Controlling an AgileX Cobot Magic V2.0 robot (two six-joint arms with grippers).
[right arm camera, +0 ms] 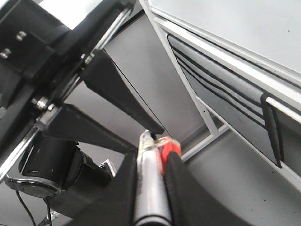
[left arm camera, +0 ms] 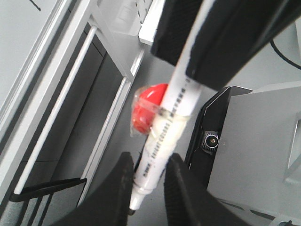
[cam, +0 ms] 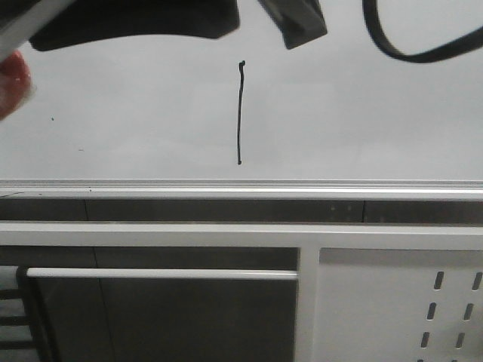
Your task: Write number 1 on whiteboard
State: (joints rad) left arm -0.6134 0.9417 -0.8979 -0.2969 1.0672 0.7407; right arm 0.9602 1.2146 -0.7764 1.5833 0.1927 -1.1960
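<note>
The number 1 [cam: 240, 113] is a thin black vertical stroke on the whiteboard [cam: 362, 113], above its silver rail [cam: 241, 187]. My right gripper [right arm camera: 151, 157] is shut on a white marker [right arm camera: 150, 188] that has a red piece [right arm camera: 168, 148] taped to it. In the left wrist view the marker [left arm camera: 162, 141] slants down from the right gripper [left arm camera: 221, 37], and its tip end lies between the fingers of my left gripper [left arm camera: 149, 162]. Those fingers stand slightly wider than the barrel, and this gripper is nearly shut and still closing. In the front view the marker [cam: 26, 23] and the red piece [cam: 11, 79] are at the far top left, away from the stroke.
Dark arm parts [cam: 136, 23] and a black cable loop [cam: 423, 53] hang across the board's top edge. Below the rail are a white frame with a horizontal bar [cam: 162, 273] and a white perforated panel [cam: 400, 309].
</note>
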